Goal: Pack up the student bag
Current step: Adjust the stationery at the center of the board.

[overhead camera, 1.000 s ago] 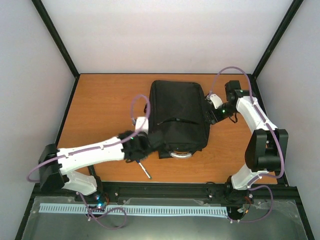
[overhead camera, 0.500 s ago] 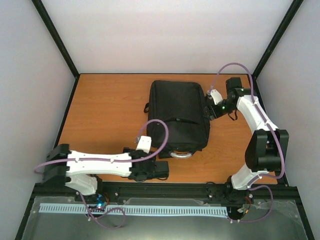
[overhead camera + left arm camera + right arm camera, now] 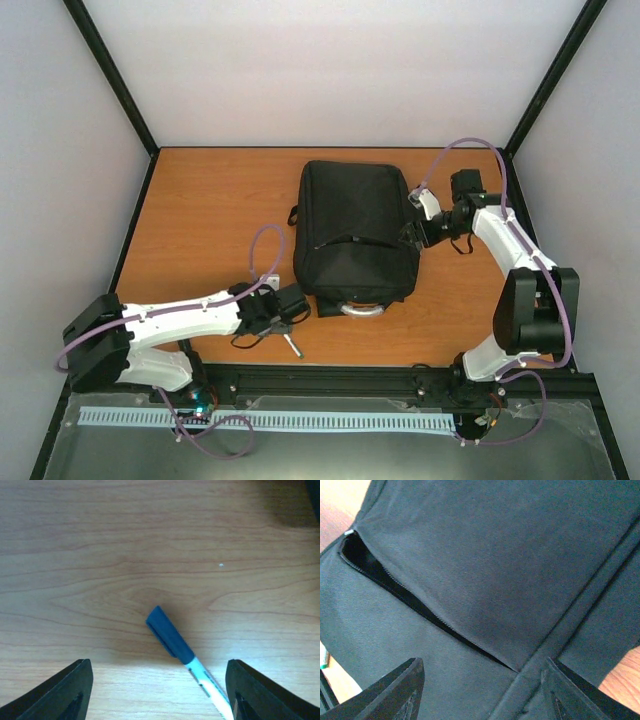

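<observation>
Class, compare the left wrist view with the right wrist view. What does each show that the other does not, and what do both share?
Only the left wrist view shows the blue cap of a marker, lying on the wood beneath the open left gripper. Only the right wrist view shows the black student bag's parted zipper opening, the bag filling the frame under the right gripper. Both show bare parts of the wooden table and a pair of dark fingers standing apart at the bottom corners, gripping nothing.

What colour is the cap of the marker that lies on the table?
The cap is dark blue. The left wrist view shows it best.
</observation>
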`<state>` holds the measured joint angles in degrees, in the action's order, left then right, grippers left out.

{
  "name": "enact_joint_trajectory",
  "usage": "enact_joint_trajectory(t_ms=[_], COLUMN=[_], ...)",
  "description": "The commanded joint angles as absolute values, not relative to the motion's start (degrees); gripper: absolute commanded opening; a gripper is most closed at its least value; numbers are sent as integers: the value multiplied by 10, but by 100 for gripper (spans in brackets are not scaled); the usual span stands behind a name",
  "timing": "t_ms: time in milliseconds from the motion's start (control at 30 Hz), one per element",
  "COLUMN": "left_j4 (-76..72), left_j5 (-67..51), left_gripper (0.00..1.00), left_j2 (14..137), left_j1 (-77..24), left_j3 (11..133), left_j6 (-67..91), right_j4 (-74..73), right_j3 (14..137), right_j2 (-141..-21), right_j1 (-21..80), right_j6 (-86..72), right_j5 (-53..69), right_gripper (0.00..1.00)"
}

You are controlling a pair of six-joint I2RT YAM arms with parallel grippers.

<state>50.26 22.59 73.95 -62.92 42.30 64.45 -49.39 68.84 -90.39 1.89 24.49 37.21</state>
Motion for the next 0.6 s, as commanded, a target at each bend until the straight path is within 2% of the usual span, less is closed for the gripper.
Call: enact_joint_trajectory(t_ms=[0, 300, 567], left_j4=[411, 415, 427], left_j5=[144, 119, 122], left_gripper=[73, 54, 43], left_j2=[743, 852, 881], left_j1=[-609, -592, -585], left_j3=[422, 470, 484], left_j6=[589, 584, 570], right_j4=[-450, -451, -449], right_j3=[660, 646, 640], right_j2=[-872, -860, -857], right_j1=[16, 16, 16], right_j6=[244, 253, 254], right_j5=[419, 437, 439], right_gripper=[66, 66, 66])
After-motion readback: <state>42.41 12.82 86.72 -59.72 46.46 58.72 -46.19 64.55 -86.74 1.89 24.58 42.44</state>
